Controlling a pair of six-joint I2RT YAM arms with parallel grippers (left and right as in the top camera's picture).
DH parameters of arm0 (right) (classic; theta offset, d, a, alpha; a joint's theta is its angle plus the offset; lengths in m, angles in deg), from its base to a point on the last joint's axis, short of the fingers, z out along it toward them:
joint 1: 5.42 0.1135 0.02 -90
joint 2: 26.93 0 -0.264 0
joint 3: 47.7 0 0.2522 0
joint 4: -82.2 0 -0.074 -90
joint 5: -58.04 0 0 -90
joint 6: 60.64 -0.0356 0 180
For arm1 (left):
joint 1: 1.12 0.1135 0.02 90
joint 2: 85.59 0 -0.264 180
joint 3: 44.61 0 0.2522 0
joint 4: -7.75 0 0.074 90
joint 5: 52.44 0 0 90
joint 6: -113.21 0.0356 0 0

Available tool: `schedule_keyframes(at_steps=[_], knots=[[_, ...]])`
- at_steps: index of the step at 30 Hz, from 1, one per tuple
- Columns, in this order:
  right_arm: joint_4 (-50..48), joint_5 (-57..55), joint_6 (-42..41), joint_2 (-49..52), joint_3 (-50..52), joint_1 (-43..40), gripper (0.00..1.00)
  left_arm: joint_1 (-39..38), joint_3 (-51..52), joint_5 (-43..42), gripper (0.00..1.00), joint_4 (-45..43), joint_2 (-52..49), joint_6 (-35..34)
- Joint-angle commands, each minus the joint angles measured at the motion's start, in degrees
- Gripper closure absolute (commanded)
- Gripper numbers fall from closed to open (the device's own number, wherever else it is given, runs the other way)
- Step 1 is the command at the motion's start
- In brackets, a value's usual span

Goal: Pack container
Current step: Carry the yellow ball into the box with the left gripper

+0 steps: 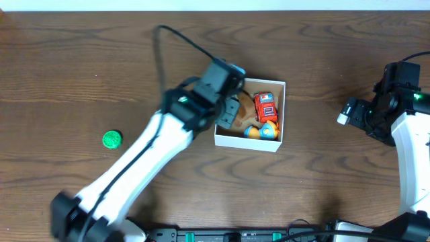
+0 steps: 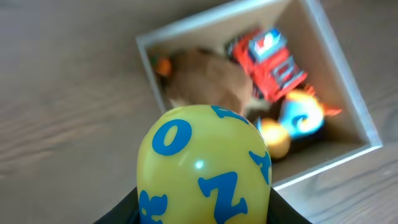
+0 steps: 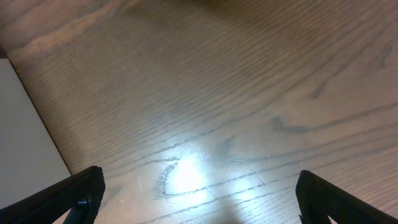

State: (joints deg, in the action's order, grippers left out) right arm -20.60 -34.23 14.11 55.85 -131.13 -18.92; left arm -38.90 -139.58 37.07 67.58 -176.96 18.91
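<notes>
Left gripper (image 1: 227, 95) clamped on yellow ball (image 2: 205, 165), over the left-edge side of the container (image 1: 246, 141), mid-counter. Red truck (image 1: 265, 106) and brown toy (image 2: 208, 81) crowd it. I'd lower past the wall before releasing, or it may bounce out. Right gripper (image 3: 199, 194) spread wide, idle by the right edge.
</notes>
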Motion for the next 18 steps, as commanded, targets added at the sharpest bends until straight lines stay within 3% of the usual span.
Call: schedule_keyframes(at_steps=[1,9,11,14,18], knots=[[0.24,0.42,0.74,-0.02,0.13,-0.37,0.01,-0.07,0.90,0.46,0.75,0.17,-5.57,1.29],[0.26,0.42,0.76,-0.02,0.13,-0.37,0.01,-0.07,0.90,-0.48,0.74,0.33,-14.73,1.27],[0.26,0.42,0.76,-0.02,0.13,-0.37,0.01,-0.07,0.90,-0.59,0.59,0.44,-15.69,1.27],[0.28,0.39,0.76,-0.02,0.13,-0.37,0.01,-0.09,0.90,-0.59,0.50,0.57,-15.74,1.27],[0.28,0.39,0.81,-0.02,0.13,-0.37,0.01,-0.07,0.76,-0.57,0.18,0.66,-14.49,1.29]])
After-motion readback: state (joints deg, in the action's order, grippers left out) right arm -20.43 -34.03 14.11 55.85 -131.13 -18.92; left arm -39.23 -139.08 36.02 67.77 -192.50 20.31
